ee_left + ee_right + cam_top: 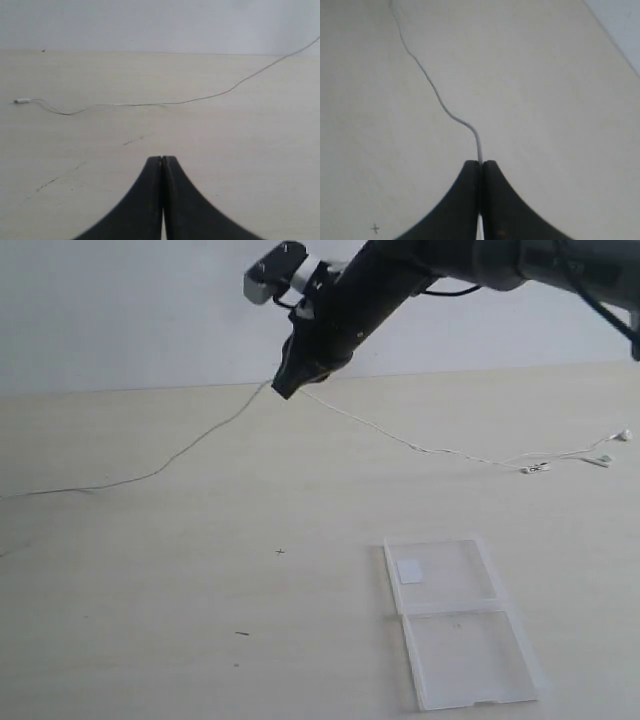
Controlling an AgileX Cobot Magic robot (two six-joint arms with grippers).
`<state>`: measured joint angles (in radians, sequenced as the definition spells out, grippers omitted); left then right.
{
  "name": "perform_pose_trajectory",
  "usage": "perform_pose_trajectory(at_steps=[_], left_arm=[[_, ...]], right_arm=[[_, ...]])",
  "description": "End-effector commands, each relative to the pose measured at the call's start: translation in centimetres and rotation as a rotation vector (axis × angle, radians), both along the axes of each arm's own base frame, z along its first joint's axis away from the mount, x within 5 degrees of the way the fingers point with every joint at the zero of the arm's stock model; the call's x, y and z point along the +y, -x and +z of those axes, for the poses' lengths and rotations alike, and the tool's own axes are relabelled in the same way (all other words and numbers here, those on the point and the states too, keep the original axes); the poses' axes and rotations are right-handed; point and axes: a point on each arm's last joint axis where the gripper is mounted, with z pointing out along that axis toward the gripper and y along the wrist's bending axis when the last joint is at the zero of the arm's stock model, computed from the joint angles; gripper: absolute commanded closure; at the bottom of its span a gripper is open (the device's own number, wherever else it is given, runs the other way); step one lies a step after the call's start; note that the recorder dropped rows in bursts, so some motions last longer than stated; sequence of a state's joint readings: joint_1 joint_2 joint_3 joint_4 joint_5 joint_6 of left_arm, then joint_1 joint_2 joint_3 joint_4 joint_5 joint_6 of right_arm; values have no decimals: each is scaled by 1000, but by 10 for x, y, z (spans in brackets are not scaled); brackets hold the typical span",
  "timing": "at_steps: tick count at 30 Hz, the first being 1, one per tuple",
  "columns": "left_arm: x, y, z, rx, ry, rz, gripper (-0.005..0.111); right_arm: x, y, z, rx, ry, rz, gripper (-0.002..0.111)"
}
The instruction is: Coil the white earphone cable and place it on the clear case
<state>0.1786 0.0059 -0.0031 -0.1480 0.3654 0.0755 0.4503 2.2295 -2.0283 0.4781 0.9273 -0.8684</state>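
Observation:
The white earphone cable [200,440] runs as a thin line across the table, lifted at its middle. My right gripper [284,390] reaches in from the upper right and is shut on the cable [440,100], holding that part above the table. From there one strand drops left toward the small plug [22,101], the other right to the two earbuds [612,445] and the inline remote [535,469]. The clear case [455,618] lies open and flat at the front right, with a white sticker [410,571] in its far half. My left gripper [163,159] is shut on nothing, well above the table.
The pale wooden table [150,620] carries a few small dark specks [242,633]. A white wall [120,310] rises behind the table's far edge. The left arm is outside the exterior view.

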Motion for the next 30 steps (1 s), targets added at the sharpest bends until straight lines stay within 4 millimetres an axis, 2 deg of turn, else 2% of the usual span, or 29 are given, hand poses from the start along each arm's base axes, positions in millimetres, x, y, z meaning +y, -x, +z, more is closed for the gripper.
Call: perform_pose_trajectory(at_steps=[1, 5, 7, 8, 12, 14, 18, 22, 30], left_arm=[[0, 0, 0, -11, 7, -2, 107], [0, 0, 0, -12, 1, -1, 107], [2, 0, 2, -26, -97, -1, 107], [3, -1, 5, -43, -155, -4, 107], [4, -2, 15, -159, -179, 12, 107], [5, -2, 26, -275, -177, 31, 107], [5, -2, 35, -393, -103, 51, 107], [5, -1, 40, -451, -52, 58, 107], [6, -1, 42, -500, 135, 67, 107]], right_arm=[[1, 19, 50, 10, -150, 7, 108], [-3, 33, 85, -19, -213, 20, 108], [-7, 41, 103, -52, -229, 25, 108], [-10, 46, 117, -83, -247, 24, 108], [-20, 63, 154, -200, -278, 55, 108], [-24, 71, 167, -238, -286, 70, 108], [-24, 82, 182, -260, -346, 121, 108], [-26, 99, 201, -276, -411, 179, 108], [-39, 124, 236, -377, -447, 173, 108]])
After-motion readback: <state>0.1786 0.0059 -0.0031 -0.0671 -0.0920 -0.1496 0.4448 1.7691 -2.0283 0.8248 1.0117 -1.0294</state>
